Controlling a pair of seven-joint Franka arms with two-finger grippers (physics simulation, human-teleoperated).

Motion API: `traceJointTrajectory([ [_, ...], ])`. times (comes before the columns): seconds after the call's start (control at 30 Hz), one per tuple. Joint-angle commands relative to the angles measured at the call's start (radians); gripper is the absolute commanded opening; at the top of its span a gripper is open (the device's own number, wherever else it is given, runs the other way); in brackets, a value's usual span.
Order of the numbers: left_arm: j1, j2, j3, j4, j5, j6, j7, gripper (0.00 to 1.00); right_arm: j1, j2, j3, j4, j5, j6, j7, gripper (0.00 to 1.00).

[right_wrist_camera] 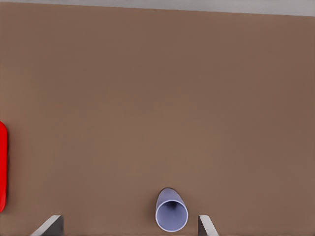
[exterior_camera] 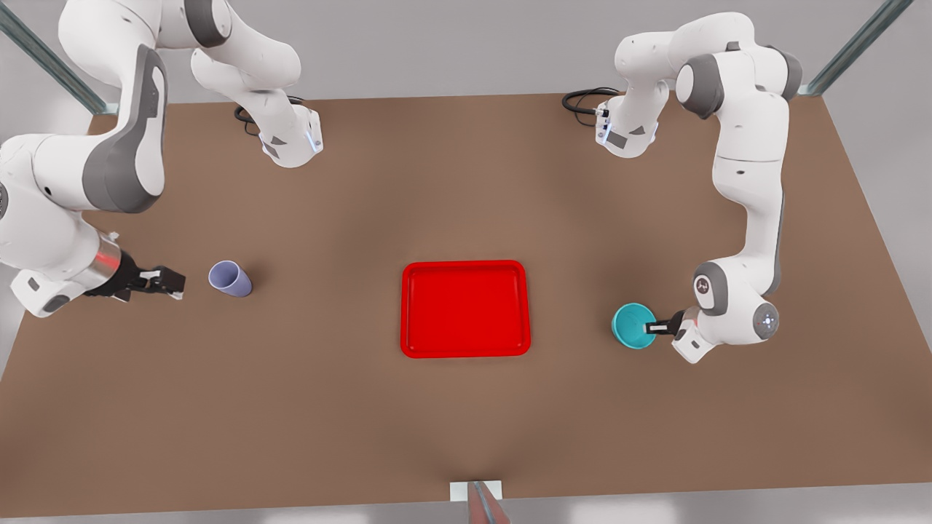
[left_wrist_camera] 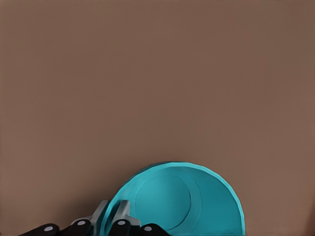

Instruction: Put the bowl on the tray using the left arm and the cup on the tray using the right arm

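Red tray [exterior_camera: 465, 308] mid surface [exterior_camera: 466, 422]. Left hand [exterior_camera: 657, 327] clamped on teal bowl [exterior_camera: 633, 325] rim, front view's right. Right hand [exterior_camera: 169, 282] spread wide just beside lavender cup [exterior_camera: 230, 278], front view's left, apart.

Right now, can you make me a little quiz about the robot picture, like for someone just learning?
1. True or false: the cup is already on the tray.
2. Which thing do the left arm's jaws pinch? A) the bowl B) the cup C) the tray
3. Fill in: the right arm's jaws are ____, stopped a little short of the cup.

Key:
1. False. It is on the table, off toward the front view's left of the tray.
2. A, by its rim.
3. open
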Motion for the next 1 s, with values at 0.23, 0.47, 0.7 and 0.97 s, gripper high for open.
traceJointTrajectory([
  [0.23,-0.002,-0.026,0.0,0.045,-0.009,-0.082,-0.019,0.21,-0.008,-0.059,0.002,-0.169,0.001,0.103,-0.006,1.0],
  [0.47,-0.034,-0.081,-0.207,0.089,-0.019,-0.114,-0.369,0.21,-0.007,-0.125,-0.031,-0.455,0.022,0.258,-0.021,1.0],
  [0.7,-0.192,-0.034,-0.212,0.115,-0.164,0.009,-0.449,0.21,0.007,-0.107,-0.164,-0.613,0.078,0.391,-0.13,1.0],
  [0.97,-0.328,0.038,-0.21,0.13,-0.201,0.167,-0.548,0.21,0.007,-0.061,-0.25,-0.788,0.134,0.655,-0.351,1.0],
])
